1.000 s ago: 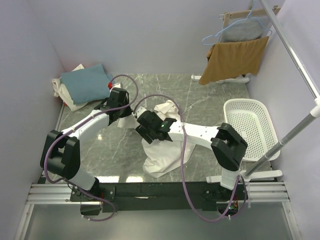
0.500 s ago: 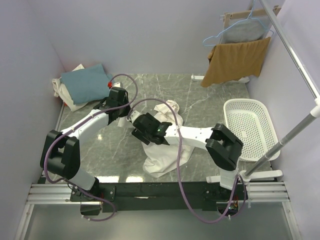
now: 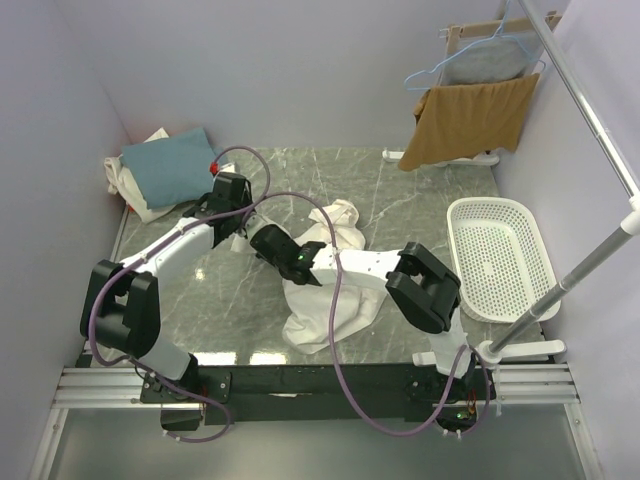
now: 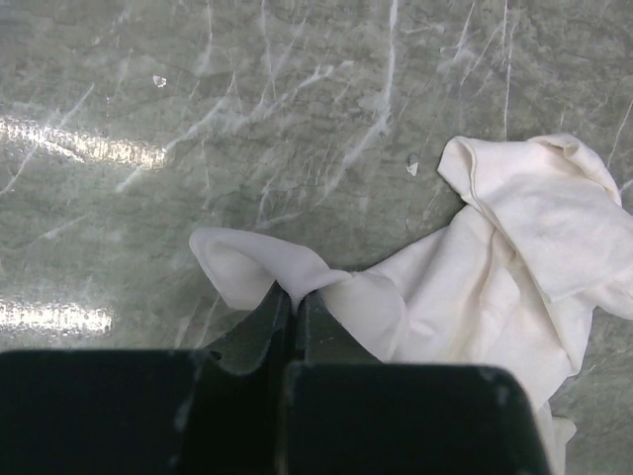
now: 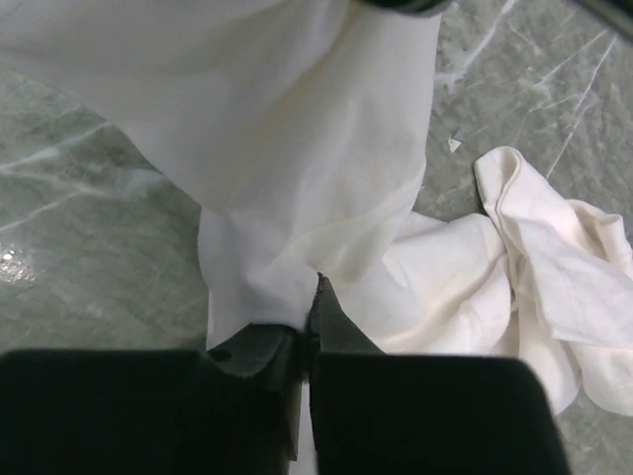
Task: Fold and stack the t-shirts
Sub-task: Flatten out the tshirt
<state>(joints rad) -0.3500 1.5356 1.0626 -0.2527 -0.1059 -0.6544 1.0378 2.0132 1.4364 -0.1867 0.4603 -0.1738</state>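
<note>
The teal-blue t-shirt (image 3: 172,168) lies folded in the table's far-left corner. The left gripper (image 4: 295,295), its arm stretched toward the centre, pinches an edge of the off-white t-shirt (image 3: 318,318), which lies crumpled mid-table. The right gripper (image 5: 315,297), its arm crossing leftward, pinches the same shirt. Bare table (image 3: 420,200) extends to the white basket (image 3: 497,250) at the right edge.

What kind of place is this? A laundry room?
Probably a robot test booth set up like a laundry corner: left gripper and right gripper pinching an off-white t-shirt, a white basket, and a tan cloth on a drying rack.
</note>
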